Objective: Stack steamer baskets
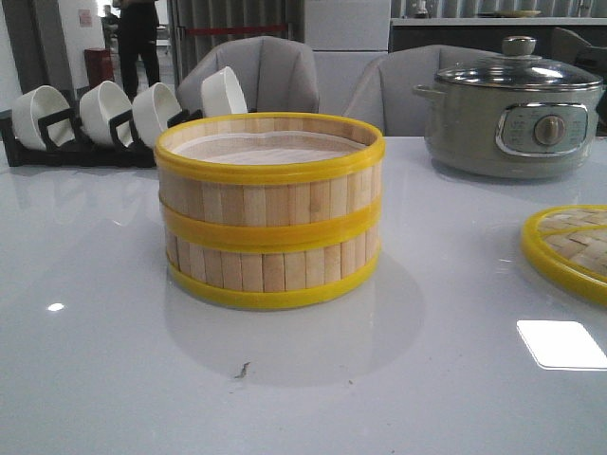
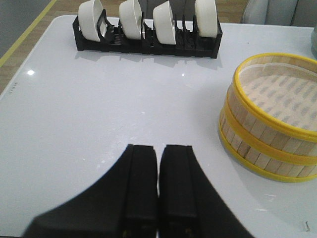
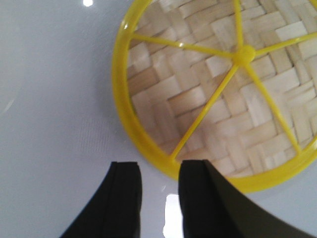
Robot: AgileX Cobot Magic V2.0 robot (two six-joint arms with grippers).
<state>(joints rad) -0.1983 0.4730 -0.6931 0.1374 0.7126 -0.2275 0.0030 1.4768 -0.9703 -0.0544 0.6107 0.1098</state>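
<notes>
Two steamer baskets stand stacked at the table's middle, the upper basket (image 1: 270, 166) on the lower basket (image 1: 273, 270), yellow rims aligned, white liner showing inside the top one. The stack also shows in the left wrist view (image 2: 271, 119). My left gripper (image 2: 158, 148) is shut and empty above the bare table, apart from the stack. My right gripper (image 3: 159, 168) is open and empty, hovering at the rim of the flat woven lid (image 3: 223, 94). Neither gripper shows in the front view.
The woven lid with its yellow rim (image 1: 569, 248) lies at the table's right edge. A grey-green electric pot (image 1: 514, 118) stands at the back right. A black rack of white bowls (image 1: 104, 118) stands at the back left and also shows in the left wrist view (image 2: 148, 29).
</notes>
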